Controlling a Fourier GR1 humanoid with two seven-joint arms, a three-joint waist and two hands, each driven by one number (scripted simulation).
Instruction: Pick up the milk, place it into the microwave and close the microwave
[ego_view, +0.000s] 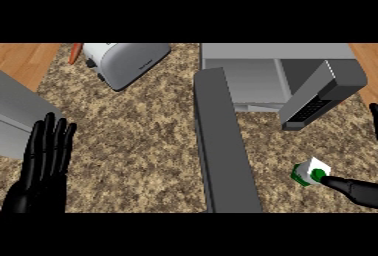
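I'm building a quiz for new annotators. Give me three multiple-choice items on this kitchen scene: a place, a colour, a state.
1. Where is the milk? A) on the floor B) on the counter, right of the open microwave door C) on a shelf
2. What colours is the milk carton? A) white and green B) red and blue C) all yellow
3. How is the microwave door? A) shut B) open C) missing
Answers: 1 B, it stands on the counter outside the microwave. 2 A, white faces with green patches. 3 B, the door swings out and the cavity shows.
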